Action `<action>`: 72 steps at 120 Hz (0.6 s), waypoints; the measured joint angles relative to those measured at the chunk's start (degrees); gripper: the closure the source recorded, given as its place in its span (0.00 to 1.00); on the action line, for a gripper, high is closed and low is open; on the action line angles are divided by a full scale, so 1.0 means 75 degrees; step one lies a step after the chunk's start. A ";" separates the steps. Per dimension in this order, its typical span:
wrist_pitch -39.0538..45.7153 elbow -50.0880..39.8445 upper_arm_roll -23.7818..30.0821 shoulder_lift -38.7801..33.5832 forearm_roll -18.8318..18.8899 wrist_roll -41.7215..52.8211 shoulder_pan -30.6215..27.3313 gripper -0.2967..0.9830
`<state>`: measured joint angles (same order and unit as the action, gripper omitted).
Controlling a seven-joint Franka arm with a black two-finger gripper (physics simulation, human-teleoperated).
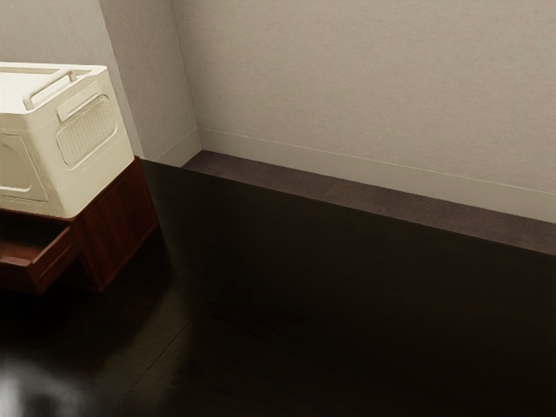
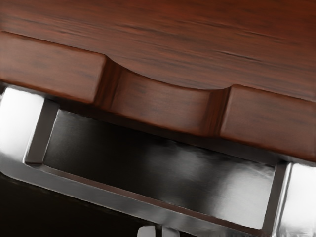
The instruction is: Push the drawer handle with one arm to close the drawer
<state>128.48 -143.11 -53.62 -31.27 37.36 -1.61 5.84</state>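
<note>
Exterior view first. Drawer [image 1: 57, 259] at the left edge, a little below mid-height, standing clearly out from the reddish-brown cabinet [image 1: 123, 221], with open space visible inside. Task therefore unfinished: closing push still to be completed, and hard to judge just how much travel is left. Above, in the upper left, a cream crate [image 1: 74, 143] resting on the cabinet. Much of crate, cabinet and drawer cut off by the left edge; drawer's far end and inside lost to framing and shadow. Dark tabletop [image 1: 347, 295] stretching across the middle and lower right, cabinet's foot merging into it.

Wrist view next. Metal handle [image 2: 123, 203] slanting across the lower half, broad and bright at both ends, close beside a wooden edge [image 2: 160, 109] with a scooped dip, probably the drawer's front. More wood grain across the top, hard to assign to drawer or cabinet. At the bottom edge, just right of the corner-to-corner middle, two small pale grey pieces, mostly cut off, probably part of the gripper [image 2: 158, 231]. Impossible to tell how far open, or whether holding anything; contact with the handle equally unclear. Well placed, seemingly, for a push.
</note>
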 joint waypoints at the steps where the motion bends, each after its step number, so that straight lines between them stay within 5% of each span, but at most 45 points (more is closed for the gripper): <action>1: 0.0033 0.0000 0.0000 0.0013 0.0001 -0.0008 0.0006 0.85; 72: 0.2428 0.0049 -0.0479 0.1026 -0.0037 -0.0663 0.0830 0.85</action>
<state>146.69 -142.74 -57.22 -23.57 37.08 -6.58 12.07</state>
